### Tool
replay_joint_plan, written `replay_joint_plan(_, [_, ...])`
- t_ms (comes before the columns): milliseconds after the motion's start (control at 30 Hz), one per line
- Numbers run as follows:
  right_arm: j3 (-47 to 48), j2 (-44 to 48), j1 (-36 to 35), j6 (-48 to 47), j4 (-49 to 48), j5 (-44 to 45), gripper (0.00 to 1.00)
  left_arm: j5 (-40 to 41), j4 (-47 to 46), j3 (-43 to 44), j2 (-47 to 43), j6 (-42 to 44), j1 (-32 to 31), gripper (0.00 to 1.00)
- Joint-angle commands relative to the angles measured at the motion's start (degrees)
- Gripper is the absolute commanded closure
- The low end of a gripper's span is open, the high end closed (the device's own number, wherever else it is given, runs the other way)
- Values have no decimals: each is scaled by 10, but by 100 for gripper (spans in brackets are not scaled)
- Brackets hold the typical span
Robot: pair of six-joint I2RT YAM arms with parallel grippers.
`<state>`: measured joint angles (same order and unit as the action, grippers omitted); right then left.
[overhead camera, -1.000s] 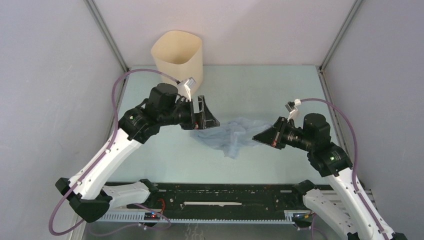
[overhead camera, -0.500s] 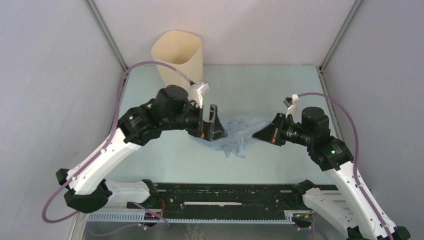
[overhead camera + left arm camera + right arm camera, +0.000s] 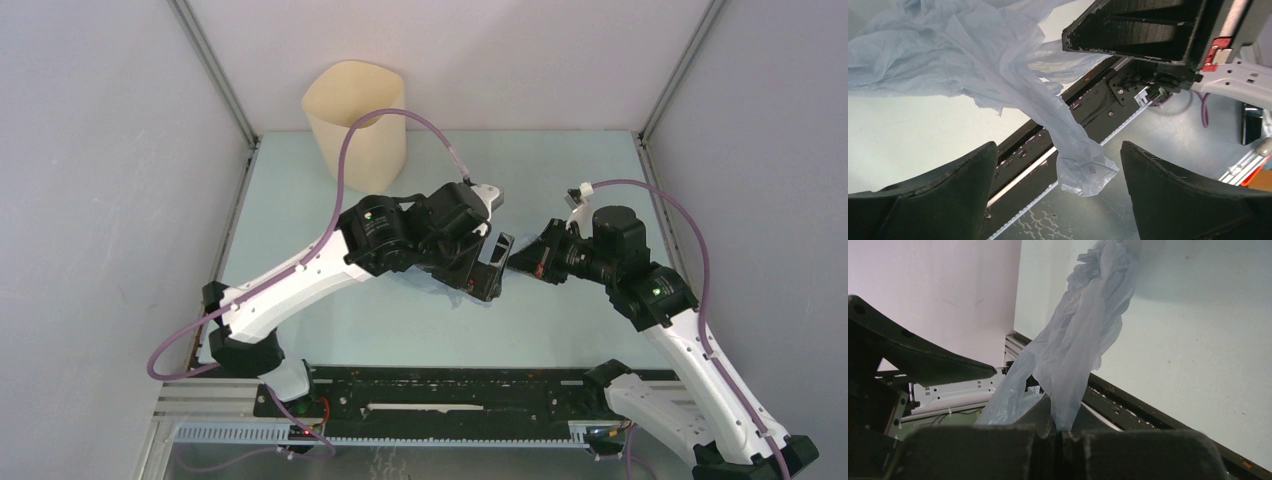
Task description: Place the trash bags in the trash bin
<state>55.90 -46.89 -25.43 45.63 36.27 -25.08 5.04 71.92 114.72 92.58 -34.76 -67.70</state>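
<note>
I am pinching one trash bag (image 3: 1083, 335) in my right gripper (image 3: 1060, 434), whose two dark, rough-faced fingers are pressing together on a gathered fold of it. The bag is thin, translucent pale-blue film, crinkled and floppy, twisting into a loose rope from that pinch and spreading into wrinkled folds over the pale green table (image 3: 300, 220). My left gripper (image 3: 1057, 165) is standing wide, its two black wedge-shaped fingers (image 3: 948, 195) flanking a dangling tail of the bag without touching it. One trash bin (image 3: 355, 115) is standing upright at the far left corner of the table, well apart from the bag: smooth cream-beige plastic, rounded-square rim, plain tapering walls. I cannot tell what is lying inside it.
</note>
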Motion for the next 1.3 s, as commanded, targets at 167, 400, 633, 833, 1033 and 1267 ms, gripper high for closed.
replay_joint_plan(167, [20, 6, -9, 12, -7, 17, 100, 9, -29, -33, -2, -6, -11, 25])
replay_joint_plan(400, [20, 24, -10, 8, 14, 27, 100, 2, -66, -114, -60, -16, -8, 64])
replay_joint_plan(633, [20, 27, -9, -34, 63, 58, 100, 33, -73, -223, -147, -26, 12, 96])
replay_joint_plan(833, [-14, 16, -11, -101, 93, 78, 100, 20, -100, -352, -236, -26, 98, 98])
replay_joint_plan(1033, [-35, -83, 29, -118, 16, 55, 100, -11, -185, -400, -205, 12, 241, 96])
replay_joint_plan(1267, [285, -308, 101, -131, 84, 2, 100, -53, -110, 36, 17, 42, 330, 100])
